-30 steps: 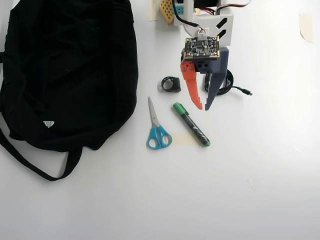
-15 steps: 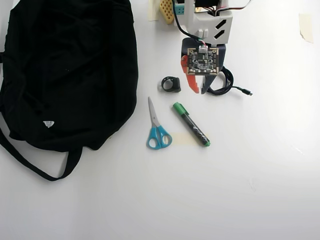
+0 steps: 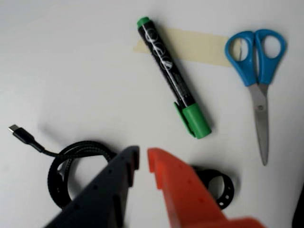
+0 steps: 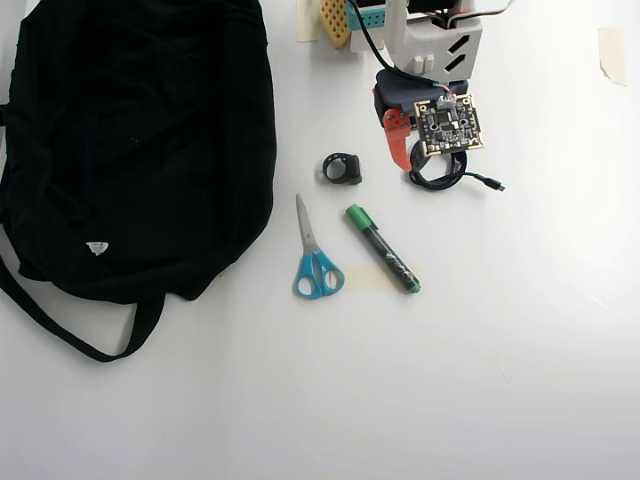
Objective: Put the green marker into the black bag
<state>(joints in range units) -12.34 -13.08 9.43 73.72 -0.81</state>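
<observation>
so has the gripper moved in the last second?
Yes. In the overhead view the gripper has pulled back toward the arm's base, away from the marker, and its jaws are still shut, high above the cable.

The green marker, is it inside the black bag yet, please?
Out. The green marker lies flat on the table, between the scissors and nothing else, well apart from the black bag.
</observation>
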